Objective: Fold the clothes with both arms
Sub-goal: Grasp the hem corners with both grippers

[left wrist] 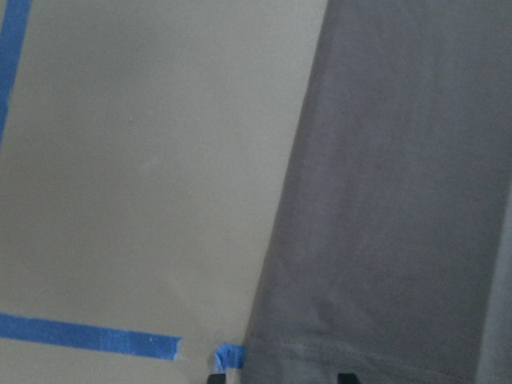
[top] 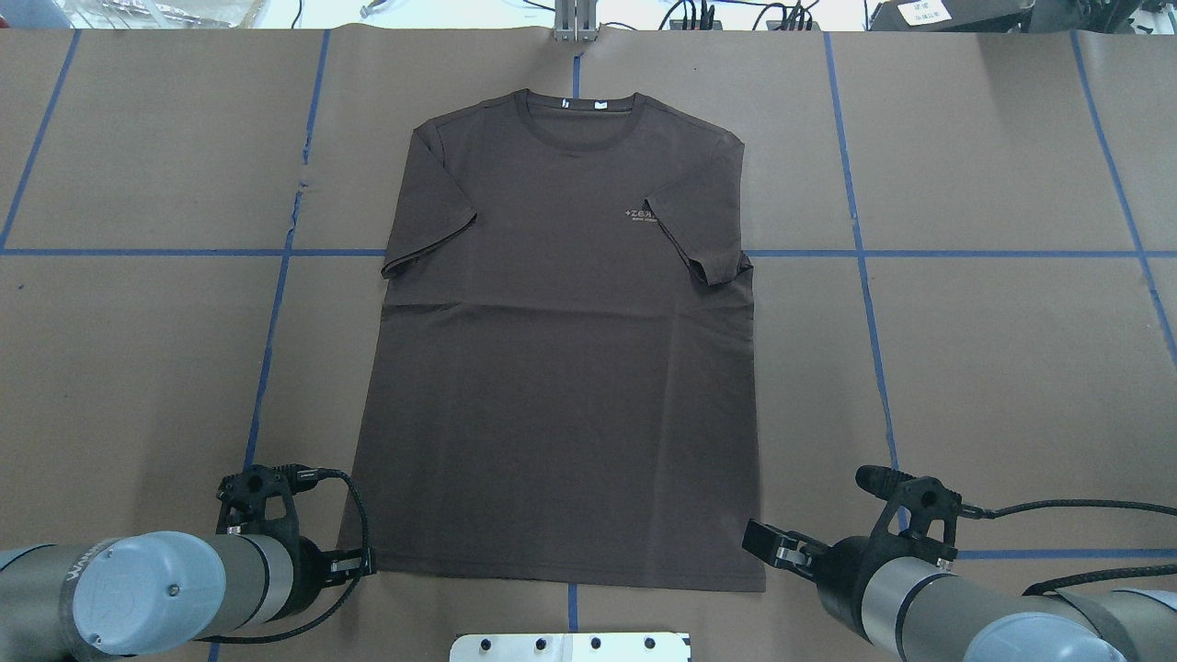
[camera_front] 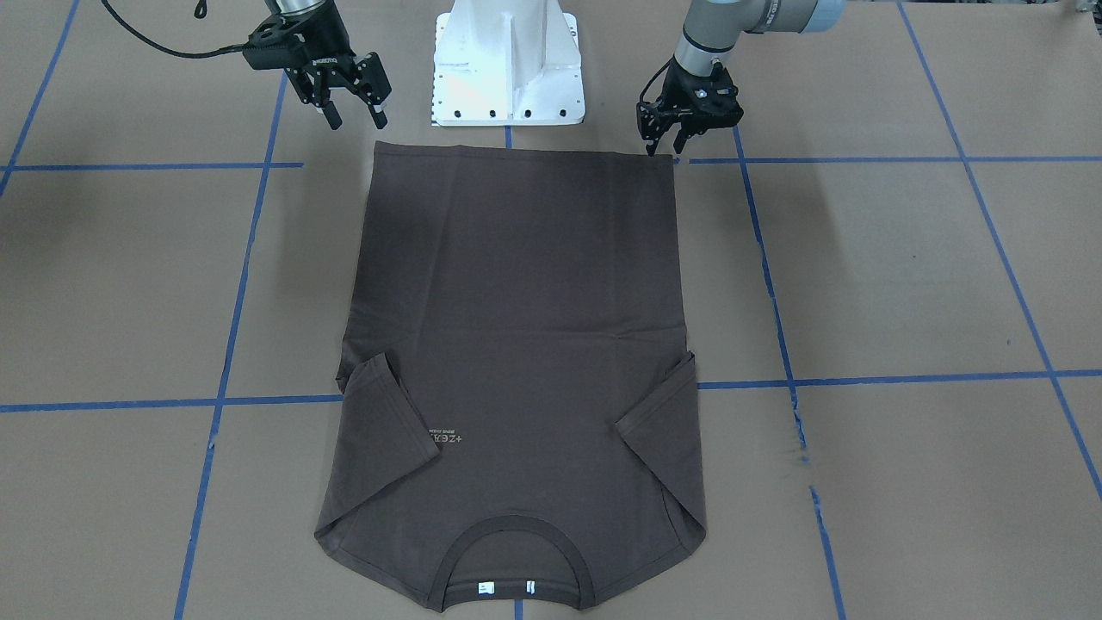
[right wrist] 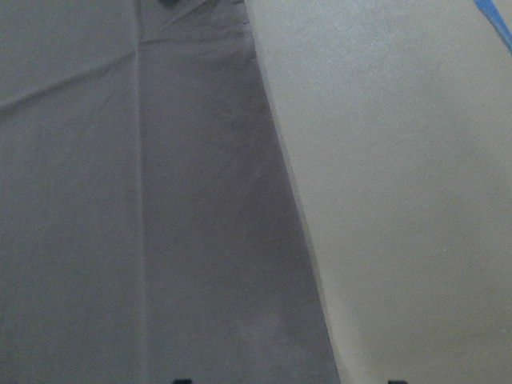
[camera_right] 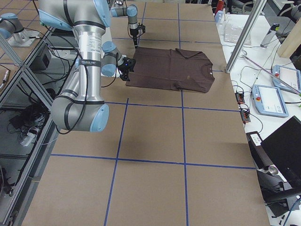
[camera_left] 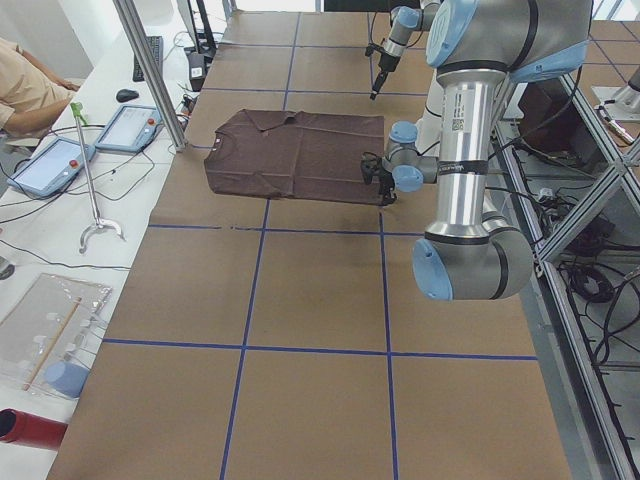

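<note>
The dark brown T-shirt [camera_front: 516, 301] lies flat and face up on the brown table, collar [top: 577, 115] away from the robot and both sleeves folded inward. My left gripper [camera_front: 663, 148] is open and low at the shirt's hem corner. In the left wrist view its fingertips [left wrist: 216, 378] straddle that corner of the shirt [left wrist: 400, 200]. My right gripper [camera_front: 355, 114] is open and hovers just outside the other hem corner. It also shows in the overhead view [top: 768, 544]. The right wrist view shows the shirt's side edge [right wrist: 144, 200] below it.
The white base pedestal [camera_front: 508, 65] stands just behind the hem. Blue tape lines [camera_front: 232, 344] cross the table. An operators' bench with tablets [camera_left: 50, 165] and a metal post [camera_left: 150, 70] lies beyond the collar end.
</note>
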Robot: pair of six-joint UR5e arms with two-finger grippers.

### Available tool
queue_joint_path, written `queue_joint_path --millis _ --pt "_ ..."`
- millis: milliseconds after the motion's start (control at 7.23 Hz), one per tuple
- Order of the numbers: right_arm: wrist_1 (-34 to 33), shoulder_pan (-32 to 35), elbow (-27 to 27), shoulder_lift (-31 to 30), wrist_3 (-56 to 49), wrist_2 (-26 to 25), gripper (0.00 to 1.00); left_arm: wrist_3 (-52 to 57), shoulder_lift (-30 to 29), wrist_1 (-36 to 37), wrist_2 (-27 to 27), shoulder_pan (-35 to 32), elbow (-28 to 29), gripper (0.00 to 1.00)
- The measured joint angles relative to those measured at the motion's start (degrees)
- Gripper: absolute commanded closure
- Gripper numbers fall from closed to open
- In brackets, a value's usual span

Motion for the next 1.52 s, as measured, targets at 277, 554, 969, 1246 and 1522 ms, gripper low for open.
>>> queue_joint_path --millis 277,554,969,1246,1522 --pt "0.0 0.0 0.0 0.0 0.0 -0.2 0.14 -0.1 -0.3 0.1 0.0 0.1 0.0 0.45" --pt "0.0 0.0 0.0 0.0 0.0 -0.5 0.14 0.3 -0.4 0.2 -0.1 0.1 0.2 0.45" --pt "0.0 0.0 0.0 0.0 -0.1 -0.6 0.14 0.6 -0.5 0.2 0.0 -0.5 0.6 0.45" --pt "0.0 0.0 0.0 0.0 -0.1 -0.6 0.13 0.8 -0.5 0.2 0.0 -0.7 1.2 0.5" --pt "0.0 0.0 0.0 0.0 -0.1 -0.7 0.13 0.8 -0.5 0.2 0.0 -0.8 1.4 0.93"
